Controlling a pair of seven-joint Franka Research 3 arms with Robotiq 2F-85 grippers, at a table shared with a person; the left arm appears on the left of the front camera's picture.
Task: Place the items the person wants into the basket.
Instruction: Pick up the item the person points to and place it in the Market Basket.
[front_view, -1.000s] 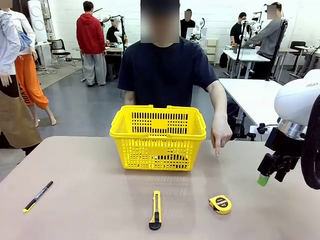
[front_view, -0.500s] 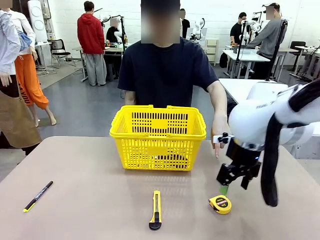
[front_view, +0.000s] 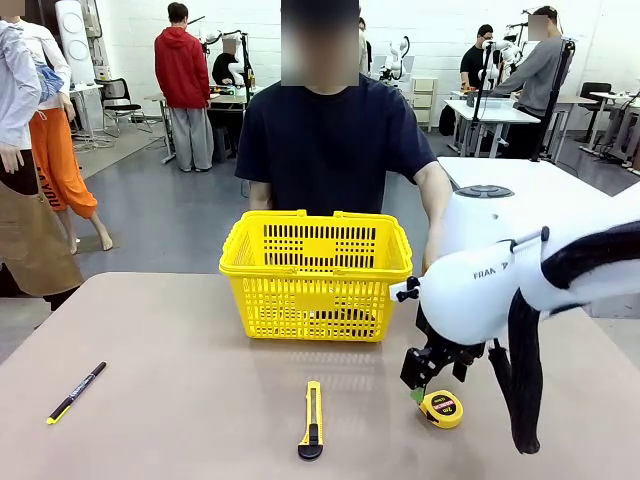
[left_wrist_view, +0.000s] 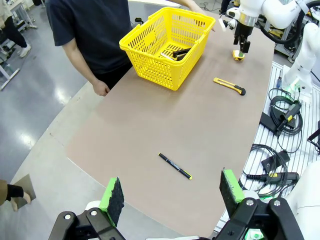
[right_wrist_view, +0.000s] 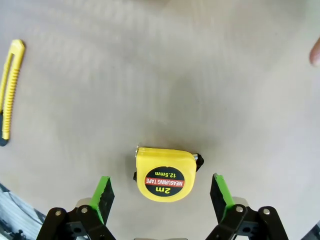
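Observation:
The yellow-and-black tape measure (right_wrist_view: 165, 173) lies flat on the table between the green pads of my open right gripper (right_wrist_view: 161, 196), which hovers just over it. In the front view that gripper (front_view: 424, 388) sits at the tape measure's (front_view: 441, 408) left edge, right of the yellow basket (front_view: 316, 275). A black stapler (left_wrist_view: 180, 51) lies inside the basket (left_wrist_view: 150, 60). My left gripper (left_wrist_view: 172, 195) is open and held high off the table's near-left end, holding nothing. The person (front_view: 330, 150) stands behind the basket, one fingertip (right_wrist_view: 315, 52) near the tape measure.
A yellow utility knife (front_view: 312, 420) lies in front of the basket, left of the tape measure. A slim black pen with a yellow tip (front_view: 76, 392) rests near the table's left side. Cables (left_wrist_view: 280, 120) hang beyond the table edge.
My right arm swung in from the right edge, leftwards and down, until its gripper came over the tape measure. The person's pointing hand is now mostly behind the arm.

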